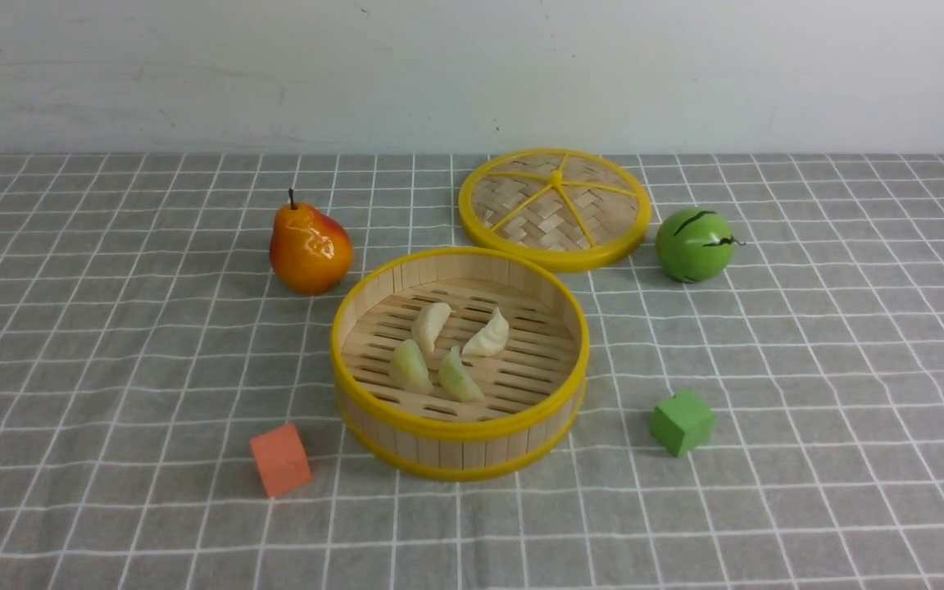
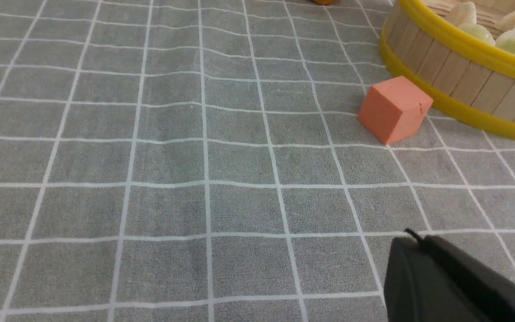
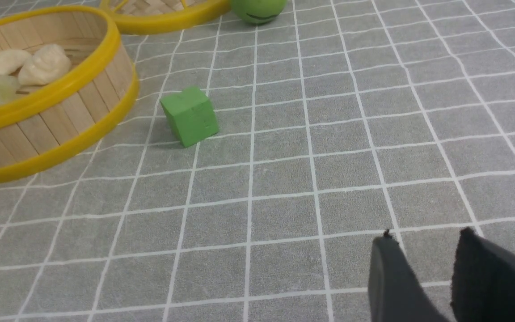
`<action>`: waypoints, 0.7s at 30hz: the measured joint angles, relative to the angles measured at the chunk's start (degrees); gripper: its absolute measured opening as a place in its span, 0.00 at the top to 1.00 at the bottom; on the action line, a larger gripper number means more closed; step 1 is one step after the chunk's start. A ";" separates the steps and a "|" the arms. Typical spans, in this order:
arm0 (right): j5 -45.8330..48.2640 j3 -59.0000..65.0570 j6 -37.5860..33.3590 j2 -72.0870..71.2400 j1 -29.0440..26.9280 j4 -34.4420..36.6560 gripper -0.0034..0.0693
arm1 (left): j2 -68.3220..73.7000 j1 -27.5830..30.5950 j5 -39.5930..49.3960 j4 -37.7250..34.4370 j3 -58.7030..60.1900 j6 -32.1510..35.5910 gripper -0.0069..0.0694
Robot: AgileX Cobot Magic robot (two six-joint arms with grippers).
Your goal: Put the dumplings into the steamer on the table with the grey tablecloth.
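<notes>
Resting at frame centre in the front view, all four dumplings (image 1: 449, 351) lie inside the steamer (image 1: 460, 428). They look light, soft and slippery; pinch each across its plump middle. Left gripper (image 2: 411, 243) is closed, right gripper (image 3: 423, 243) parted, both empty.

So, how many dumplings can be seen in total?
4, all inside the steamer: back-left, back-right, front-left, front-right. None lies on the tablecloth; none seems hidden.

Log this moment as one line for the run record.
dumplings: four in steamer | lid: off, behind steamer | left gripper: shut, empty | right gripper: open, empty, over cloth
</notes>
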 joint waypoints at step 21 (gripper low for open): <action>0.00 0.00 0.00 0.00 0.00 0.00 0.63 | 0.00 0.00 0.00 0.00 0.00 0.00 0.93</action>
